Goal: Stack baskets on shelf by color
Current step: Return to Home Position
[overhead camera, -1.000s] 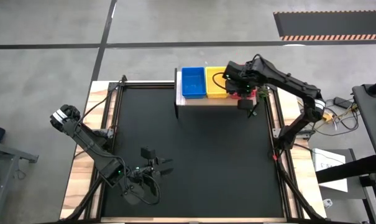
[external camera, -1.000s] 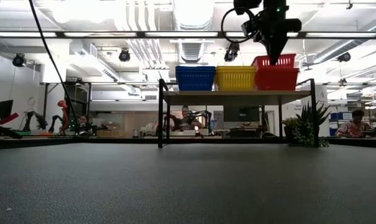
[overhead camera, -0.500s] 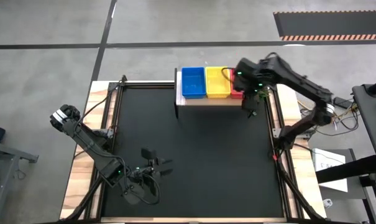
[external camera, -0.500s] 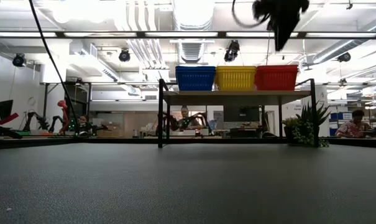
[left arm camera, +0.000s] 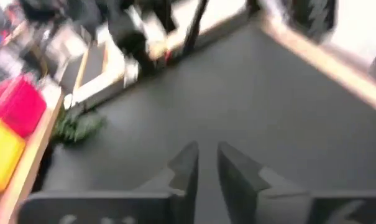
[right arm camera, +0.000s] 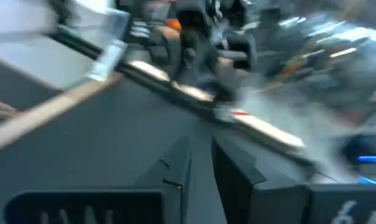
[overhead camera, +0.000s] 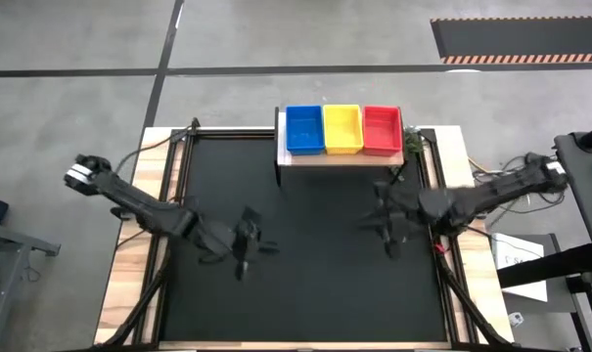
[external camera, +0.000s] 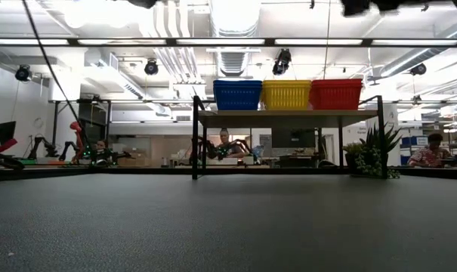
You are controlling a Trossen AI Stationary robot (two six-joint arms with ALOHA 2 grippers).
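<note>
Baskets of perforated plastic line the light wood plank shelf (overhead camera: 341,159) at the worktop's far edge: blue basket (overhead camera: 304,130), yellow basket (overhead camera: 341,130) and red basket (overhead camera: 382,130), side by side, sorting apparently complete. Returning home likely calls for both dark arms to fold back smoothly, apart from each other and well clear of the shelf. Left end effector (overhead camera: 245,238) and right end effector (overhead camera: 386,221) hang over the black mat (overhead camera: 305,293), each with fingers drawn to a narrow slit, gripping nothing.
</note>
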